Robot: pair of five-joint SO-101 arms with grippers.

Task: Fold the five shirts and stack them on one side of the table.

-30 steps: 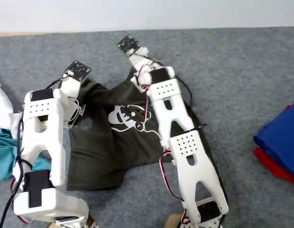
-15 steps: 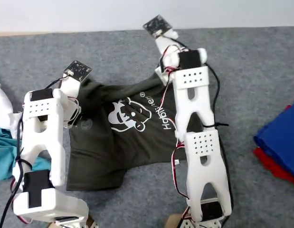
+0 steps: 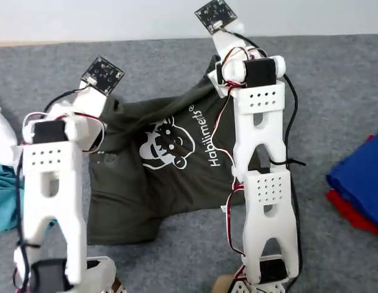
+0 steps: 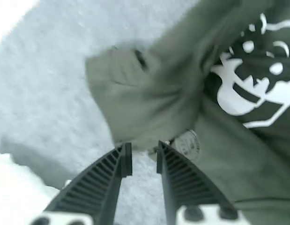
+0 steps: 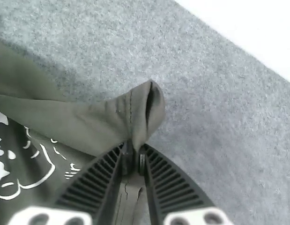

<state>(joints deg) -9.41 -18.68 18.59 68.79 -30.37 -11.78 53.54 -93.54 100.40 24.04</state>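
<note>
Slightly parted fingers [image 4: 115, 172] hover over the bunched olive shirt [image 4: 229, 140].

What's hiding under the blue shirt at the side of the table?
A red shirt lies under the blue shirt. Just its edge peeks out; the rest is covered. Whether anything more lies beneath cannot be seen.

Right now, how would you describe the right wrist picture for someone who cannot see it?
A black pincer is shut on a bunched fold of an olive-green shirt, with the grey fuzzy table behind. Part of the shirt's white print shows to one side.
</note>
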